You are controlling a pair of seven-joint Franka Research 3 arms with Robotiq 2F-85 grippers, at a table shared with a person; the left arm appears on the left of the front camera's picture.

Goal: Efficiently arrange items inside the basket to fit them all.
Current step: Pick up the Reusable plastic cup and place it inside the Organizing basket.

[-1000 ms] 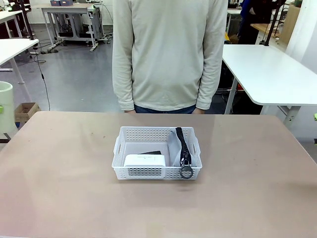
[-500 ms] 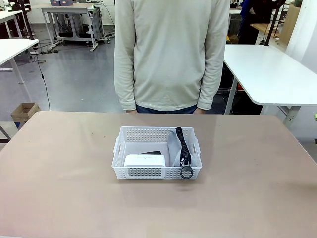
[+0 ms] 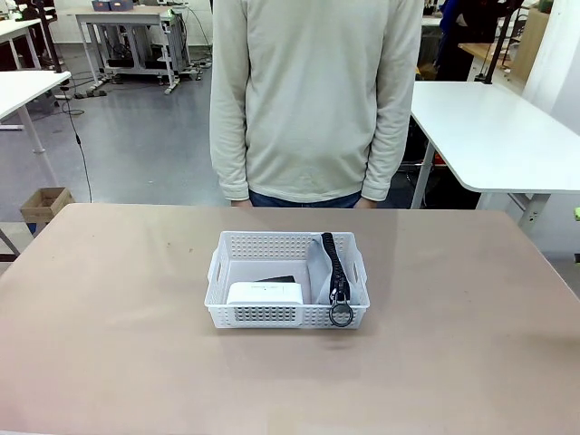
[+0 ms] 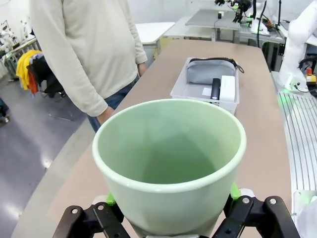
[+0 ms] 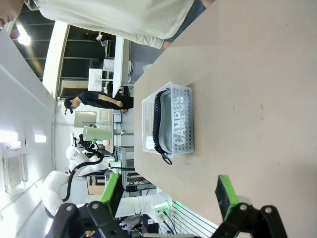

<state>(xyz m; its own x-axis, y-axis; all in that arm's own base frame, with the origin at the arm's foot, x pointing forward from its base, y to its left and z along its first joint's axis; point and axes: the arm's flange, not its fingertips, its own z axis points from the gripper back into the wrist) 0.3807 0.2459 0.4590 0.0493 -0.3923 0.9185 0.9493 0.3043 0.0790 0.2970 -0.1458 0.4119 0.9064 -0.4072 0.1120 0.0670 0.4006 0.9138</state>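
Tan surface carries the basket at centre, a person standing beyond it. Inside: white box, stapler behind it, grey pouch (its ring hangs over the rim). Left gripper grasps the pale green cup, well clear of the basket. Right gripper stands released. Step in hand, by judgement: cup placement. Next move calls for lowering it into the free far-left corner.

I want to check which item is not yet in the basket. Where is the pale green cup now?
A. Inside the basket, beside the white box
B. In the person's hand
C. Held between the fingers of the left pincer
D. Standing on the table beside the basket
C: in the left wrist view the pale green cup sits between the left pincer's fingers, far from the basket.
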